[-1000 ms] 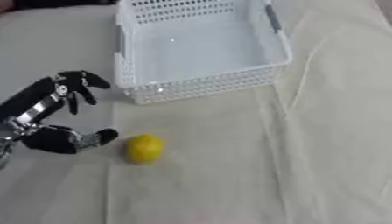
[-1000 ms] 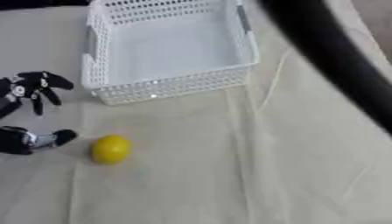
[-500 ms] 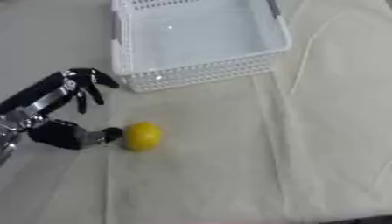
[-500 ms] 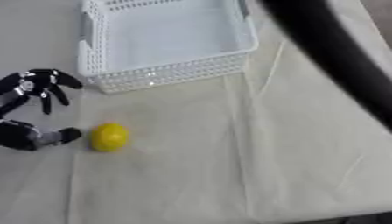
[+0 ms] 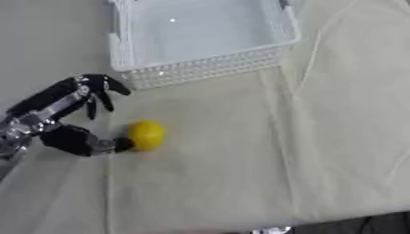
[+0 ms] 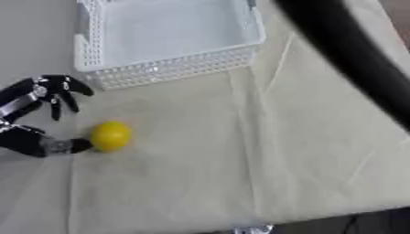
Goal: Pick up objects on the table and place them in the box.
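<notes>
Left hand [image 5: 68,121] has closed in from a gap: thumb now touches the yellow ball [image 5: 147,135], fingers spread wide above, no grip yet. Ball sits on the worktop [image 5: 336,137] near the empty basket [image 5: 204,66]. Grasp is imminent.

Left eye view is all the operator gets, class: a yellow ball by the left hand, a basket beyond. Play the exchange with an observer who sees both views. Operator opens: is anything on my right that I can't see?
Observer: Yes. In the right eye view a blurred black strip crosses from the top to the right edge, close to the lens.
Operator: Does the right hand show?
Observer: No. The strip runs out at the right edge, and the right hand is in neither view.
Operator: Does the strip cover the basket?
Observer: No. It passes to the right of the basket, close by its far right corner.
</notes>
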